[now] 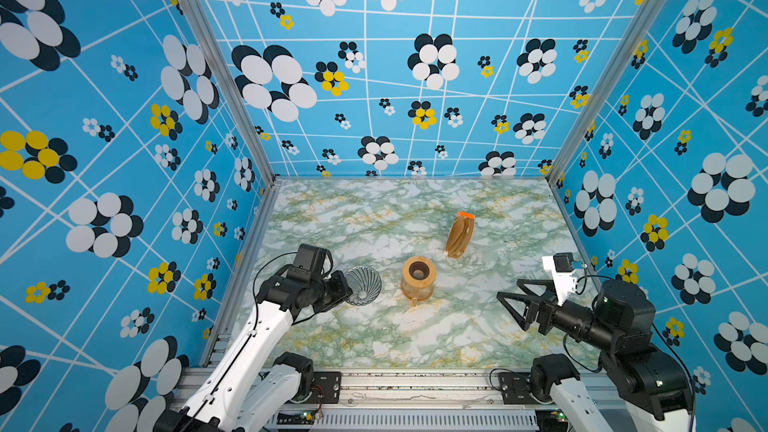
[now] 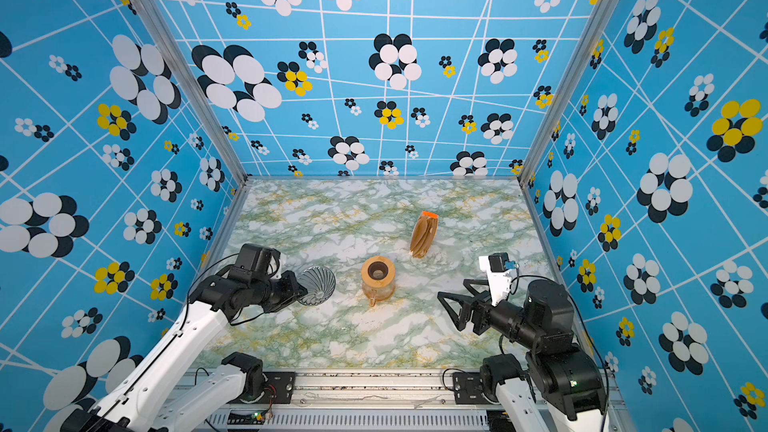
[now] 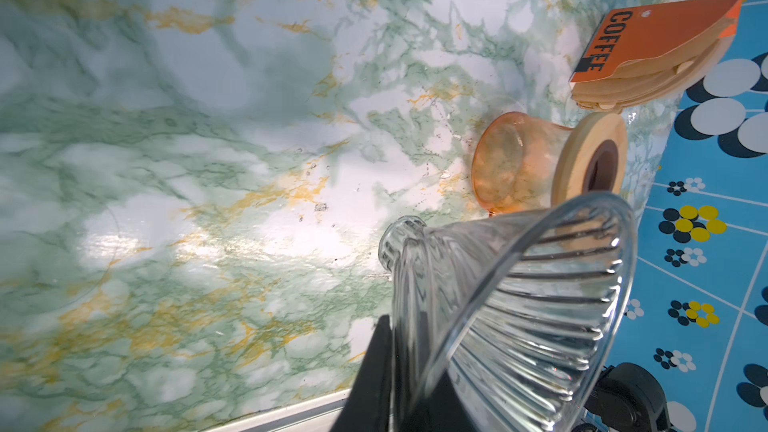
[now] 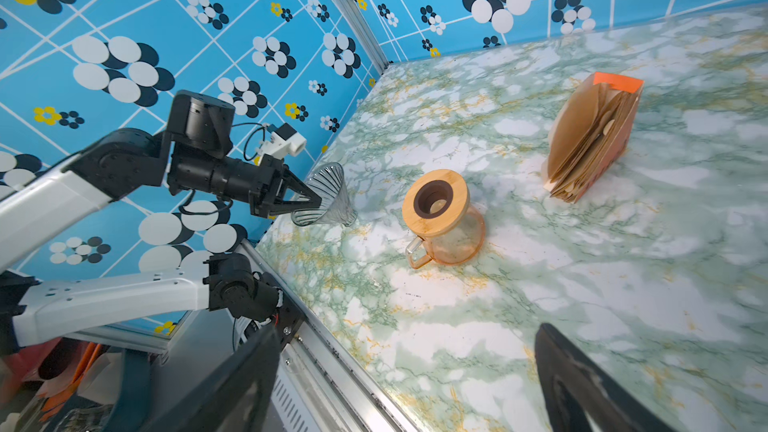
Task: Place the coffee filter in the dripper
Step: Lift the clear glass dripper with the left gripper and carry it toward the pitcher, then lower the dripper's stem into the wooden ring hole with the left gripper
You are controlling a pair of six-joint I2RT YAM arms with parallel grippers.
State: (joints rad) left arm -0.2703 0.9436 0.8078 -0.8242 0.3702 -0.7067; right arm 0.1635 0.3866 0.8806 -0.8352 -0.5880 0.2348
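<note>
Finding 1, grip. Your left fingers (image 4: 303, 197) are clamped on the rim of the clear, grey-tinted, spiral-ribbed glass cone dripper (image 1: 363, 285). The hold is a thin edge pinch on smooth glass. In my judgement the cone can rotate or slip out if you swing it quickly.

Finding 2, attitude. The dripper is held at a tilt left of centre in the lower half of both top views, mouth turned up and small stem low (image 3: 399, 238). I cannot tell whether the stem touches the green-veined marble table (image 1: 374, 209). A filter offered to an upward mouth can drop in from above.

Finding 3, neighbours. The amber glass carafe (image 1: 417, 290) with its round wooden ring (image 1: 419, 270) stands just right of the dripper. A careless sweep could strike it.

Finding 4, supply. Your right fingers (image 4: 582, 380) are spread wide and grasp nothing, low at the right of the top views. I see no single tan paper coffee filter on its own. The only paper in view is the upright stack of brown filters in an orange sleeve (image 1: 459, 236), above and right of the carafe. The sheets look thin and fanned, so you risk pulling several or toppling the stack.
</note>
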